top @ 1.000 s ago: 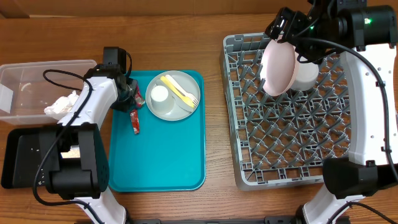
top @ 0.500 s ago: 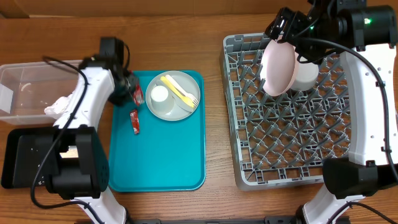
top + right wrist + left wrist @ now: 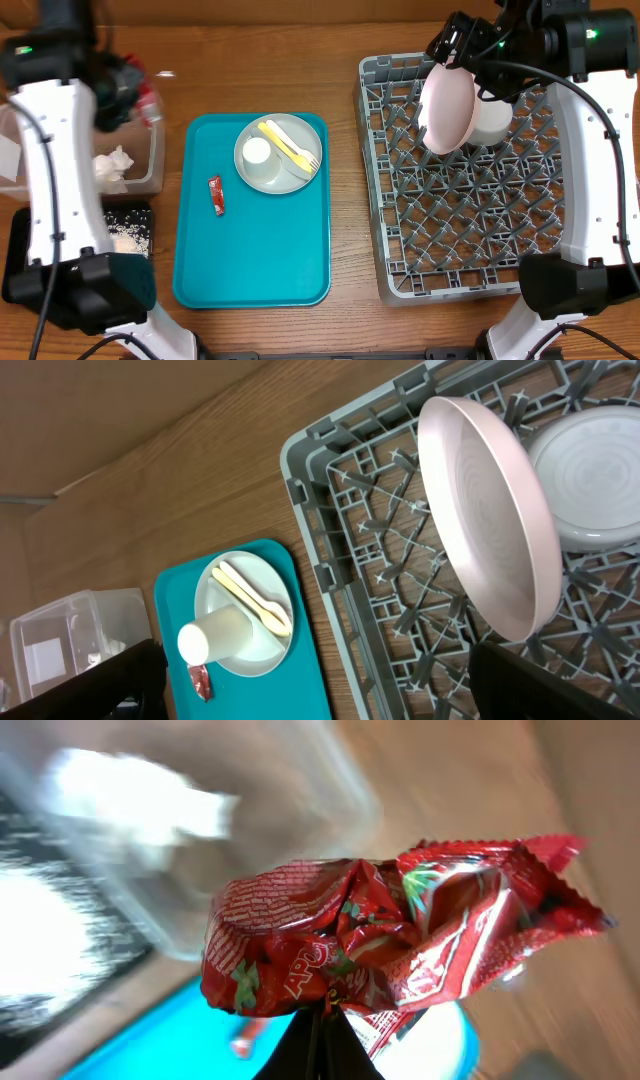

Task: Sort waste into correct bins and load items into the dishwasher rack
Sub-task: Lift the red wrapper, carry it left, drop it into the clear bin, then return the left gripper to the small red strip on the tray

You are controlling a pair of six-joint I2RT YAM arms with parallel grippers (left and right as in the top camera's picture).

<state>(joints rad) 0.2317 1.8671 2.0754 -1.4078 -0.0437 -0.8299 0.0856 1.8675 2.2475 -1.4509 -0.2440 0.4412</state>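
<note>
My left gripper (image 3: 136, 95) is shut on a crinkled red wrapper (image 3: 150, 103), held in the air over the far right corner of the clear tub (image 3: 150, 180). In the blurred left wrist view the wrapper (image 3: 380, 940) bulges above the closed fingertips (image 3: 322, 1025). A crumpled napkin (image 3: 112, 165) lies in the tub. Rice grains (image 3: 130, 235) lie in the black tray (image 3: 30, 270). A second small red wrapper (image 3: 215, 195) lies on the teal tray. My right gripper (image 3: 465, 45) hangs open over the rack (image 3: 400, 270), above the upright pink plate (image 3: 448, 108) and white bowl (image 3: 492, 122).
The teal tray (image 3: 250, 260) carries a grey plate (image 3: 285, 175) holding a small white cup (image 3: 257, 151) and a pale yellow fork and spoon (image 3: 290, 143). In the right wrist view the plate (image 3: 490, 520) leans on the rack pegs beside the bowl (image 3: 590, 480).
My left arm lifted the red wrapper off the teal tray's far left corner and swung left and back to the tub. The right arm has not moved.
</note>
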